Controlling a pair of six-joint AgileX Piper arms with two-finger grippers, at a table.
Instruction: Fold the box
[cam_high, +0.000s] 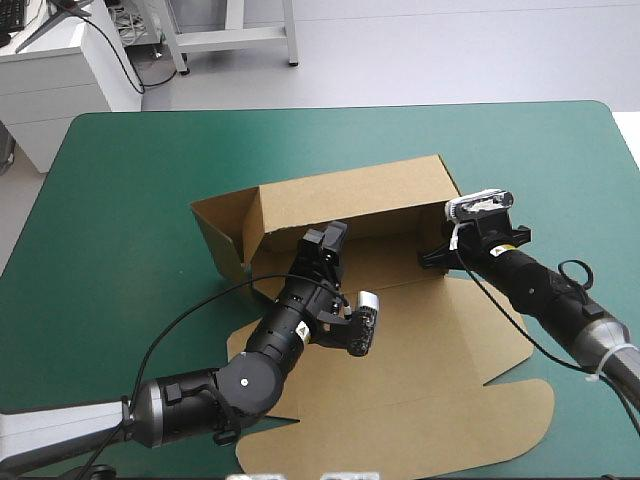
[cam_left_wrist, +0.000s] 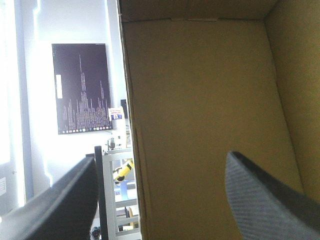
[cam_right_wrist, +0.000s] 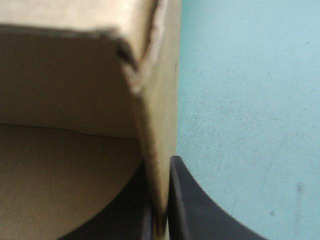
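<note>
Nearest me, the lid of the box (cam_high: 400, 350) lies flat on the teal-green table (cam_high: 120, 200), with the walls standing up beyond it. The left gripper (cam_high: 325, 243) is spread wide at the box's opening, holding nothing, while the right gripper (cam_high: 432, 258) pinches the right-hand wall. If that pinch slips or drags sideways, I'd guess the untucked far wall flops back down.

Bright, even light lay over the teal-green cover (cam_high: 120, 200), casting only soft shadows. The box (cam_high: 350, 195) was dimmer inside, and white glare flared beyond its wall.
</note>
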